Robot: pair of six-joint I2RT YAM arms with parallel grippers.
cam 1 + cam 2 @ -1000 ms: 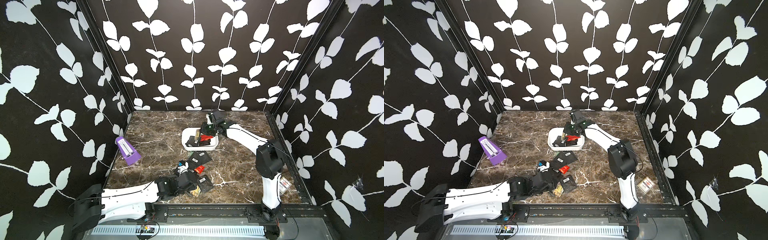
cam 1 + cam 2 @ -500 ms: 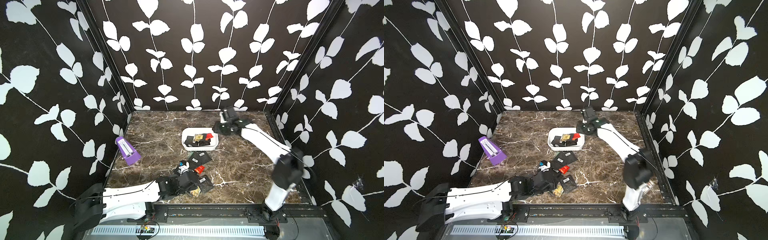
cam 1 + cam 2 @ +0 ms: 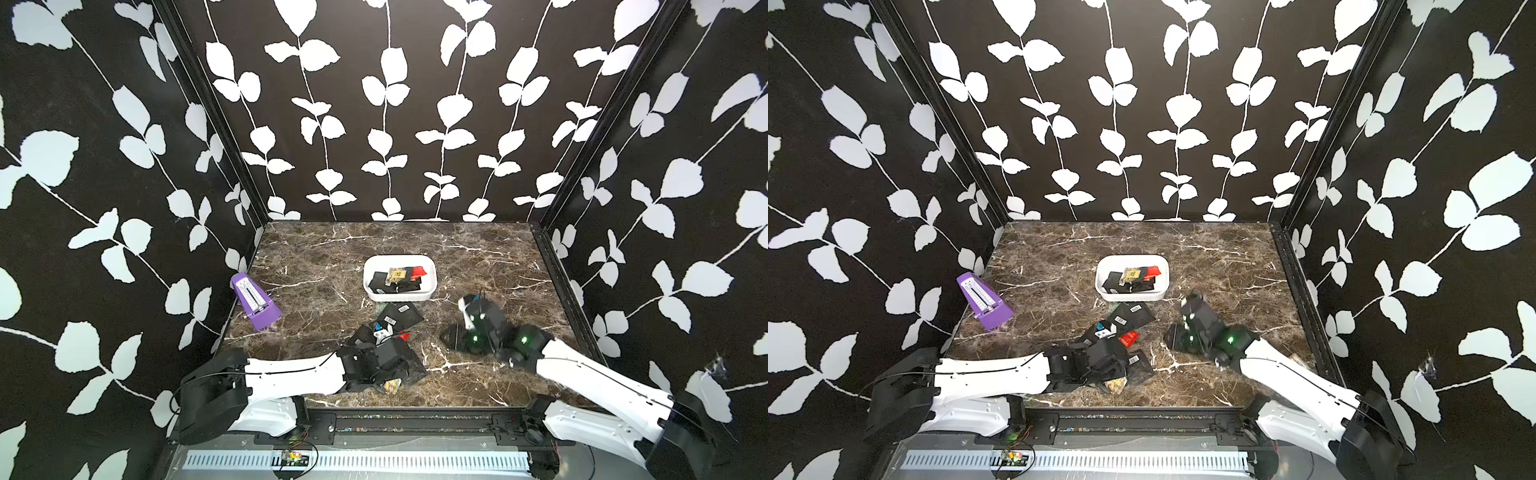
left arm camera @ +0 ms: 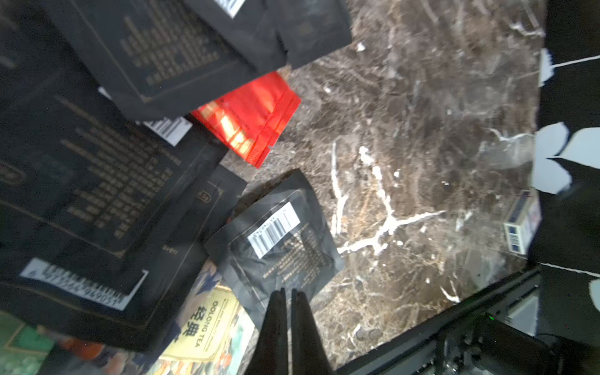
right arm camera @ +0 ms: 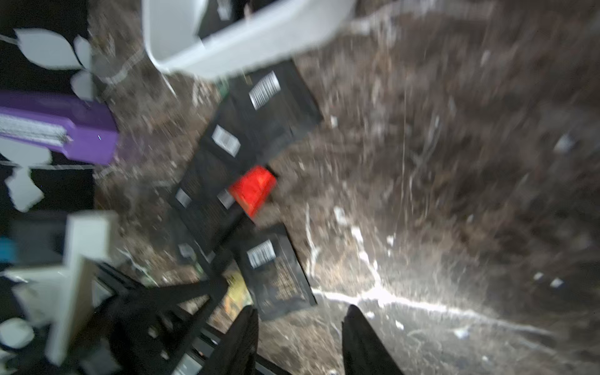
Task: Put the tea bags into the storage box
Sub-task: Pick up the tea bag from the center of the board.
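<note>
Nearest you, your left gripper (image 4: 289, 293) has its jaws pressed together on the near edge of a black sachet (image 4: 276, 240) with a white barcode label, at the front of the loose heap of tea bags (image 3: 397, 318), so you look to be at the pick-up step. Next, lift it clear without dragging the yellow oolong sachet (image 4: 201, 328) tucked beside it, then carry it back to the storage box (image 3: 399, 296). The foil looks flat and creased, so an edge pinch may twist. Further out, your right gripper (image 5: 302, 328) hangs over the marble tabletop (image 5: 454, 162), jaws apart and empty. Farthest, the box sits mid-table, already holding several sachets, black, yellow and red
</note>
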